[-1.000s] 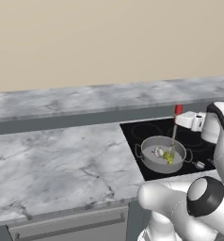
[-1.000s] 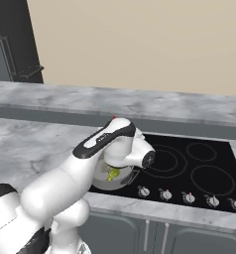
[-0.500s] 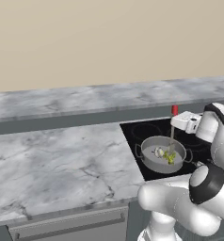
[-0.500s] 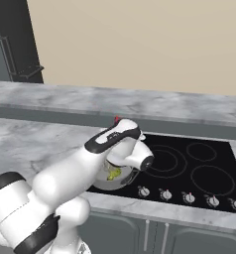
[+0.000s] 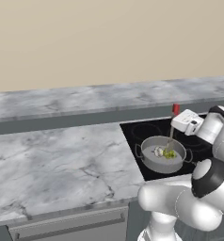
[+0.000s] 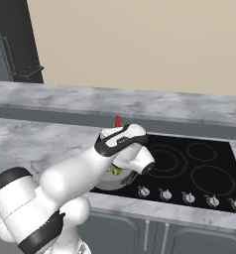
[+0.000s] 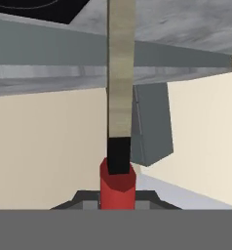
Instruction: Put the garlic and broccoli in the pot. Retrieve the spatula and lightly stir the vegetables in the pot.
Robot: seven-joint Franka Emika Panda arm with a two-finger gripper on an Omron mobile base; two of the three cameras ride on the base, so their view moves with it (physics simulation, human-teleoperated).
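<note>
- Over the black hob (image 5: 142,132), in the left base view, the gripper (image 5: 179,123) is clamped on the red handle of the spatula (image 5: 172,132), whose shaft runs down into the pot (image 5: 163,155). The garlic (image 5: 158,151) and the broccoli (image 5: 169,153) lie side by side on the pot's floor, just by the spatula's lower end, so I judge the stirring is under way.
- The pot sits near the hob's front edge, and that is the risk as I see it: a hard sideways sweep against its wall could nudge it toward the marble counter (image 5: 57,160), or flick a vegetable over the low rim.
- From the right base view, the arm's white forearm covers most of the pot; a sliver of its rim and a bit of broccoli (image 6: 115,171) peek out beneath. The spatula's red tip (image 6: 118,120) stands above the wrist. A row of knobs (image 6: 188,197) lines the front of the hob, clear of the pot.
- In the hand view, the spatula's red handle end (image 7: 117,188) sits pinched between the narrow jaws, its pale shaft running away from the camera. The head is hidden, so how deep it digs I cannot tell.
</note>
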